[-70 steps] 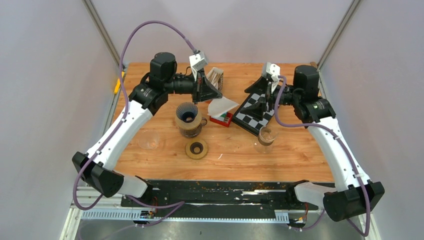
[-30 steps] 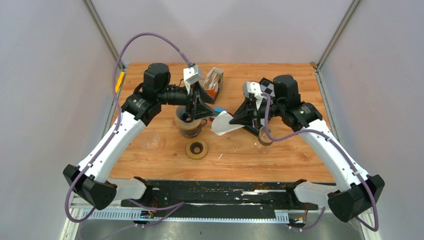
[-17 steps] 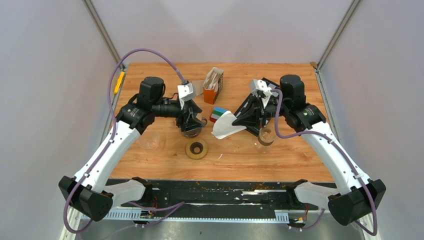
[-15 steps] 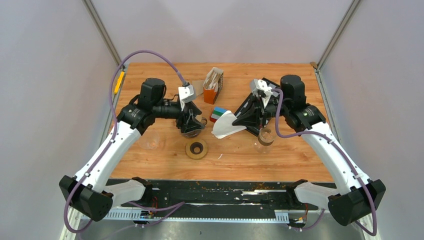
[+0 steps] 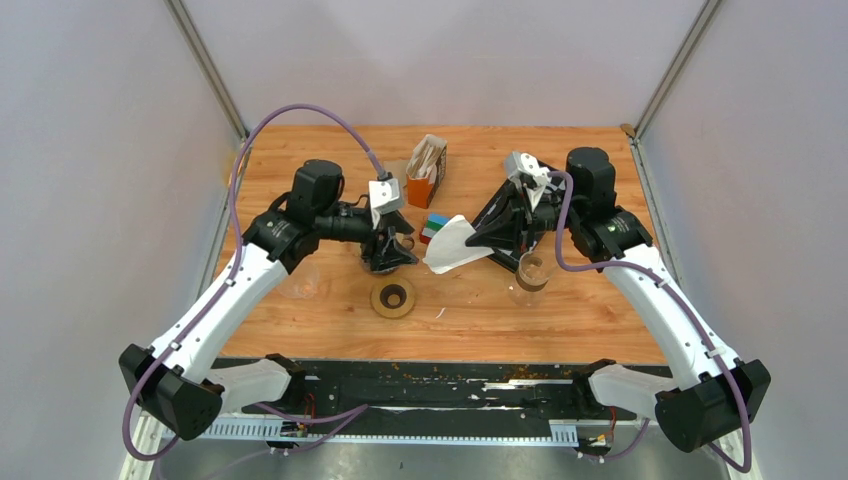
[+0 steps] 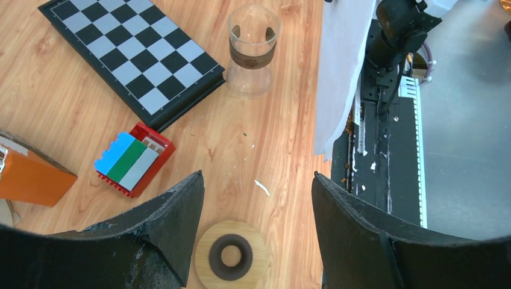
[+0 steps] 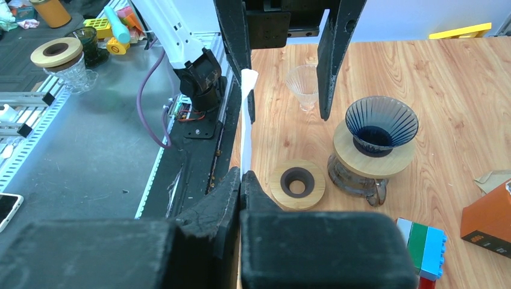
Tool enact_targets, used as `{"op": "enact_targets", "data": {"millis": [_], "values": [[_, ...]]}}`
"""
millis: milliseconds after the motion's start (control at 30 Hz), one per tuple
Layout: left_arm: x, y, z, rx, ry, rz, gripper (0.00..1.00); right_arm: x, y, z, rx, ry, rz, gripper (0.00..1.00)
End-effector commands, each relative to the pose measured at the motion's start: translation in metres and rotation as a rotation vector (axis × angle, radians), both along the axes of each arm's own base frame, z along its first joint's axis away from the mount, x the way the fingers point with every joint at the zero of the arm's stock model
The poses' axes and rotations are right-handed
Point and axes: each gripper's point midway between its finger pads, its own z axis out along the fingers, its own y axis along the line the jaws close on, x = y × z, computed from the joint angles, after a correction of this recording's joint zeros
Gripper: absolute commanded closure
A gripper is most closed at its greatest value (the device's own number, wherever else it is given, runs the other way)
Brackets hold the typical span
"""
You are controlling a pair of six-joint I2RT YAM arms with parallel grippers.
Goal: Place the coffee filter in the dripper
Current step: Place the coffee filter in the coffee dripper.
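Nearest the arm bases, the wooden ring (image 5: pixel 392 297) lies flat on the desk (image 5: pixel 500 320), untouched, with a clear cup (image 5: pixel 300 283) off to its left and a banded glass (image 5: pixel 530 272) to its right. Just beyond the ring stands the dripper (image 7: pixel 381 123) on its glass server (image 7: pixel 354 177), and here's the change: the left hand (image 6: pixel 256 180) has swung in from the far side and now hangs right over it, jaws spread wide around nothing, a touch wider than a second ago. To its right, the right hand (image 7: pixel 241 176) is pinched tight on the coffee filter (image 5: pixel 450 247), which it has taken in the air from the left hand. The white paper now hangs in the air just right of the dripper, not touching it, and edge-on in the wrist view it looks folded flat. So the filter is close but not in. My read: the left hand is blocking the cone's mouth, so it either helps spread the paper or has to clear out. Farther back sits the coloured block (image 5: pixel 433 225), and beyond it the orange box (image 5: pixel 425 180).
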Motion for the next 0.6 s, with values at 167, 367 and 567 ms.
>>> {"op": "enact_targets", "data": {"millis": [167,367,567], "values": [[0.01,-0.012,0.012,-0.04,-0.031,0.0,0.28,-0.002,0.0,0.007,0.026,-0.034,0.026,1.0],[0.003,-0.018,0.013,-0.044,-0.013,-0.031,0.28,0.002,0.001,0.006,0.021,-0.026,0.012,1.0],[-0.004,-0.02,0.014,-0.054,-0.001,-0.057,0.29,0.008,0.002,0.003,0.012,-0.022,-0.014,1.0]]}}
